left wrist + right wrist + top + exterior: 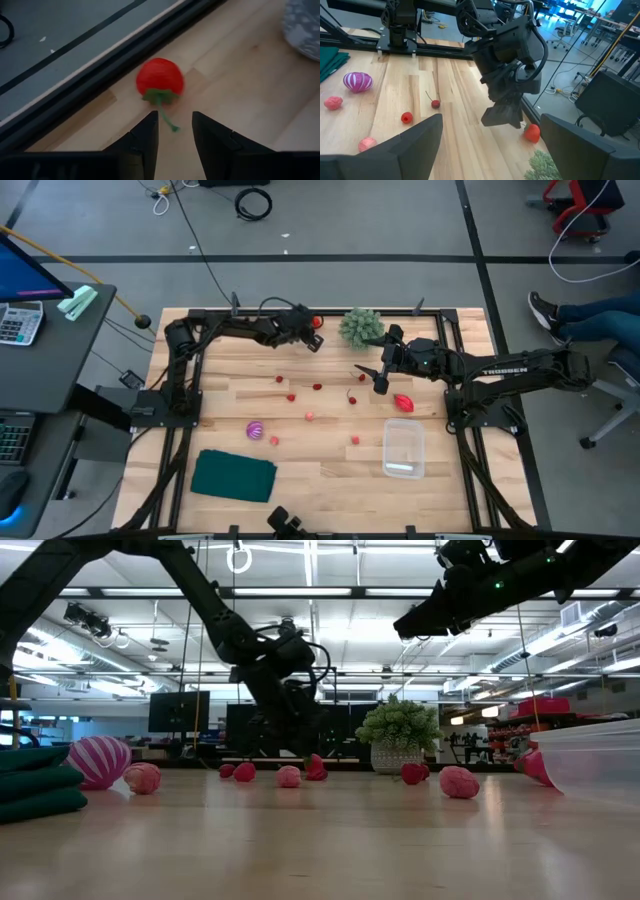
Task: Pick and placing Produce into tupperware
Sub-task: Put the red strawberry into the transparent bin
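Observation:
A red toy tomato (160,77) with a green stalk lies on the wood by the table's far edge (316,322). My left gripper (175,120) is open just short of it, and the stalk's tip lies between the fingertips without touching them. My right gripper (373,376) hovers open above the table's middle, near the larger red piece (403,402). Small red and pink pieces (317,387) are scattered over the wood, and the purple-striped ball (255,429) rests toward the left. The clear tupperware (403,448) stands open near the right side; what is in it does not show.
A green bushy plant (360,327) in a pot stands at the far edge, right of the tomato. A dark green folded cloth (234,476) lies at the near left. Black frame rails (455,370) border the table. A person's legs (590,315) show beyond the right side.

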Available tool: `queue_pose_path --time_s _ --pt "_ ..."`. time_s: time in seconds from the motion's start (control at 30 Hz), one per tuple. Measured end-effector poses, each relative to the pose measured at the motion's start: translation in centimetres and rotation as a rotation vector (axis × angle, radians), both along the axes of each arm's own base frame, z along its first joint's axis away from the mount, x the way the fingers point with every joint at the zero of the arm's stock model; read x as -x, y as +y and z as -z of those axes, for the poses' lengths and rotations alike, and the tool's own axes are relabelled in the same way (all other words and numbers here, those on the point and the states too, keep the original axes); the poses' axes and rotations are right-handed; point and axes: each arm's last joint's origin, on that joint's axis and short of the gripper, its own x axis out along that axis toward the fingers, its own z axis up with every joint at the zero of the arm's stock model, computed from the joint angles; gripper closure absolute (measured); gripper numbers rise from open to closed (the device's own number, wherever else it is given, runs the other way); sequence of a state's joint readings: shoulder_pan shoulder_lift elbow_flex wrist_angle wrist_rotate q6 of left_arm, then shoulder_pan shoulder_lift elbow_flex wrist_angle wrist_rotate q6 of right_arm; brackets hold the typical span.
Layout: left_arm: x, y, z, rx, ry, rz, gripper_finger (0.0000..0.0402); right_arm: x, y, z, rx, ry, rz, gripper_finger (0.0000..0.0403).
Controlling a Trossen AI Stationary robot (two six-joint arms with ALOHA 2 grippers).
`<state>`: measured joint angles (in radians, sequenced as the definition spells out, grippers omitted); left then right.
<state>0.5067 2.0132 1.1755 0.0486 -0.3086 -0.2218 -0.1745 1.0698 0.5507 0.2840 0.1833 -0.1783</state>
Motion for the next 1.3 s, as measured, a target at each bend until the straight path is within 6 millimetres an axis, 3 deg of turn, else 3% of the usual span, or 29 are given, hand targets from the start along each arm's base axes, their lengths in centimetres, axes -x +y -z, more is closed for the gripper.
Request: queue_pose_path --time_s 0.37,0.73,1.0,1.17,1.3 --pt "0.0 0.0 0.0 0.0 0.001 -0.001 0.0301 0.0 0.0 0.0 0.0 0.0 0.0 0.0059" --pt "0.0 0.0 0.0 -0.026 0.035 0.038 0.0393 0.0 0.0 0.0 0.0 0.0 0.0 0.0059" --pt "-0.5 -0.5 -0.2 -0.079 0.055 0.108 0.0397 0.0 0.0 0.0 0.0 0.0 0.0 0.0059" --pt "-1.4 -1.8 -1.1 -0.135 0.043 0.172 0.0398 0.0 0.0 0.0 0.0 0.0 0.0 0.0059" --pt "-1.7 -3.5 -3.4 -0.188 0.035 0.221 0.0399 0.0 0.0 0.0 0.005 0.002 0.002 0.0059"
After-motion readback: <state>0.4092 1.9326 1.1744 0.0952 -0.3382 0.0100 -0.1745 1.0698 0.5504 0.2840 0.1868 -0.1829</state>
